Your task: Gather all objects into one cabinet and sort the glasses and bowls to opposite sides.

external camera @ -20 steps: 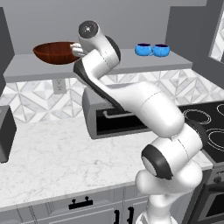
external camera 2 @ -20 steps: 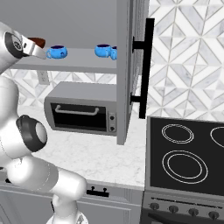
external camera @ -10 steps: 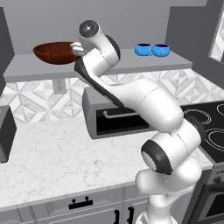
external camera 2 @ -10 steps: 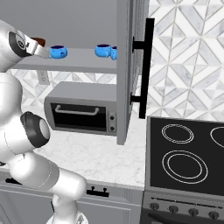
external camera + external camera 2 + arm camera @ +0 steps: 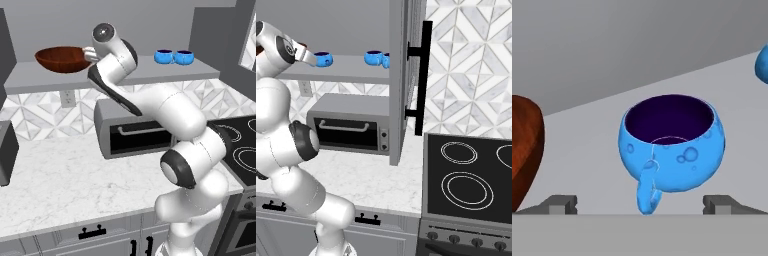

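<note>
Jaws spread wide, empty, with a blue cup (image 5: 671, 145) dead ahead between the two tips, handle turned toward the hand. Sitting upright on the grey cabinet shelf (image 5: 125, 77). Just beside it on one side, the big brown bowl (image 5: 524, 150), close enough to bump. Two more blue cups (image 5: 174, 57) close together along the shelf. Nothing in the way straight ahead.
</note>
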Available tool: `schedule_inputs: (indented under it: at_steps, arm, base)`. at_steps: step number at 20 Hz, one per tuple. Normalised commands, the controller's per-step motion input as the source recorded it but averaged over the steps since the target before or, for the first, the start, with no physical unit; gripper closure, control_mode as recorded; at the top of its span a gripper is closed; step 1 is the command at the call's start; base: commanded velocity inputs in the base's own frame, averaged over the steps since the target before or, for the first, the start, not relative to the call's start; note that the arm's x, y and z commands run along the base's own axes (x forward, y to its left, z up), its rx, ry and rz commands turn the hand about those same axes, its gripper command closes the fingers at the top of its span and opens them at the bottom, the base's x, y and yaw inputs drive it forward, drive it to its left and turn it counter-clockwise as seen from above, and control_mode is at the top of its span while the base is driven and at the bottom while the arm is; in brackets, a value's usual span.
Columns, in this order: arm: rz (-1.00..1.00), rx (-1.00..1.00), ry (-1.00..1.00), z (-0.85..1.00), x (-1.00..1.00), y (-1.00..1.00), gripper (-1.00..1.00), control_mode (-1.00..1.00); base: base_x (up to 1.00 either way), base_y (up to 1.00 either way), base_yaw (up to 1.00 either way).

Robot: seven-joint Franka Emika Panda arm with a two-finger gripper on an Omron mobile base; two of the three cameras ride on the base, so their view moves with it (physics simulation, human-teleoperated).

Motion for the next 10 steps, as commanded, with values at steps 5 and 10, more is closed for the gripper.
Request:
schedule_inputs:
  at_steps: [5, 10]
  arm:
    - [0.0, 0.03, -0.01, -0.1, 0.11, -0.13, -1.0, -1.0]
    - [-0.01, 0.03, 0.0, -0.11, 0.01, -0.22, -1.0, -1.0]
  base:
    - [0.0, 0.0, 0.0]
    - [0.0, 0.0, 0.0]
